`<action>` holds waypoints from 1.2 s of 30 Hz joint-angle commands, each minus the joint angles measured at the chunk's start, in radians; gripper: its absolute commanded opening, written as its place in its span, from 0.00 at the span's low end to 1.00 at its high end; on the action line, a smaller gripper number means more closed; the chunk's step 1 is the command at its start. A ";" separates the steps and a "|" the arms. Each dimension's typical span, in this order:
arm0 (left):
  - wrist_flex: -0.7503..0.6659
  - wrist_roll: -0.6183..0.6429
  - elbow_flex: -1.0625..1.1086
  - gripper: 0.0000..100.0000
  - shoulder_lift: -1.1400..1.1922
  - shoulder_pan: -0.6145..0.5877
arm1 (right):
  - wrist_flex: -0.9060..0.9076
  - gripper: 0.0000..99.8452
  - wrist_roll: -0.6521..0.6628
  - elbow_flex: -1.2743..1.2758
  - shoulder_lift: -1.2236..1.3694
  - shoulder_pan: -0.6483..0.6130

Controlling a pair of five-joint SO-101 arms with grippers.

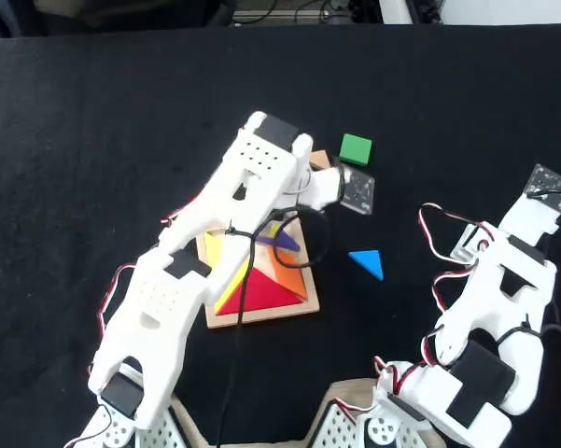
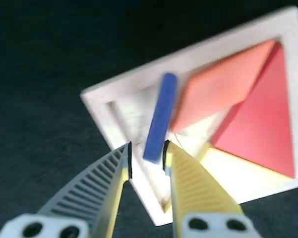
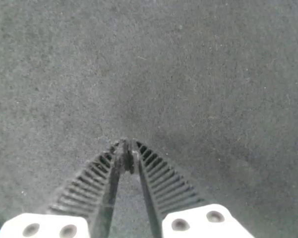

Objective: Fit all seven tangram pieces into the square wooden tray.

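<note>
- Square wooden tray (image 1: 258, 315), one: centre of the high view, partly under the left arm (image 1: 205, 252).
- Pieces lying flat in the tray, three: orange piece (image 2: 223, 84), red piece (image 2: 263, 129), yellow piece (image 2: 238, 173).
- Dark-blue piece (image 2: 160, 119), one: stands on edge over the tray's bare corner, its end loose between the left fingers.
- Left gripper (image 2: 147, 153), one: fingers narrowly parted around the dark-blue piece, not gripping it.
- Pieces off the tray on the black cloth (image 1: 93, 140), three: green square (image 1: 356, 149) upper right of the tray, blue triangle (image 1: 367, 262) to its right, tan piece beside the green square.
- Right gripper (image 3: 128, 151), one: fingertips pressed together with nothing between them, above bare cloth.
</note>
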 commanded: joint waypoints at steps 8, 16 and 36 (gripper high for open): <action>-0.006 0.009 -0.111 0.13 -0.018 -0.038 | -0.015 0.01 0.011 0.001 -0.004 -0.017; 0.012 0.239 -0.124 0.13 -0.023 0.027 | -0.015 0.01 0.011 0.001 -0.004 -0.017; -0.094 0.990 0.785 0.04 -1.106 -0.438 | 0.606 0.01 0.258 -0.360 -0.211 -0.609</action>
